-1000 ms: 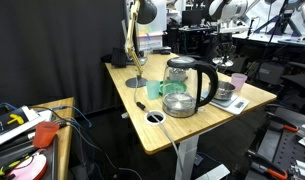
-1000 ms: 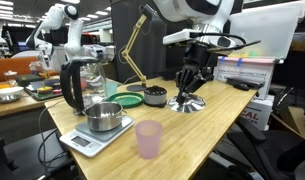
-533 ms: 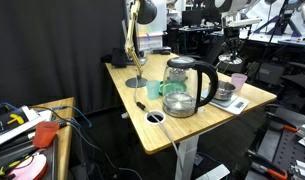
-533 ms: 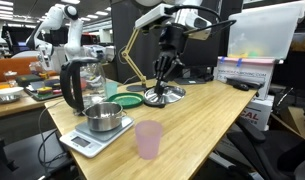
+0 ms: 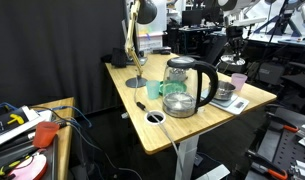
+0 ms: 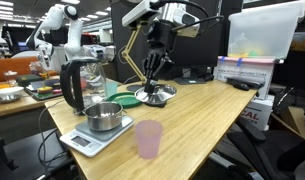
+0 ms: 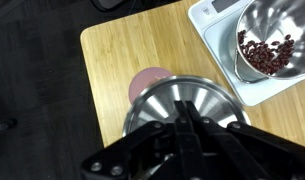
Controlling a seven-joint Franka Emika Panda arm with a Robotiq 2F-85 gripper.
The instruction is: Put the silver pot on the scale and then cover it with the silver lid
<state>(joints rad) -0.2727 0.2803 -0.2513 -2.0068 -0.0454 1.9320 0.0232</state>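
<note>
The silver pot (image 6: 104, 117) sits on the scale (image 6: 80, 141) near the table's front corner. In the wrist view the pot (image 7: 275, 40) holds dark red beans, and the scale (image 7: 214, 22) shows at the upper right. My gripper (image 6: 153, 80) is shut on the knob of the silver lid (image 6: 157, 96) and holds it well above the table, apart from the pot. In the wrist view the fingers (image 7: 185, 128) are closed over the lid (image 7: 162, 100). The pot (image 5: 224, 93) also shows in an exterior view, behind the kettle.
A pink cup (image 6: 148, 138) stands at the table's front edge, and the lid partly covers it in the wrist view (image 7: 144, 82). A tall glass kettle (image 6: 82, 85) stands behind the pot. A green plate (image 6: 130, 99) and a desk lamp (image 6: 132, 55) are nearby.
My gripper has carried the silver lid sideways toward the pot and kettle. The pot and scale have not moved.
</note>
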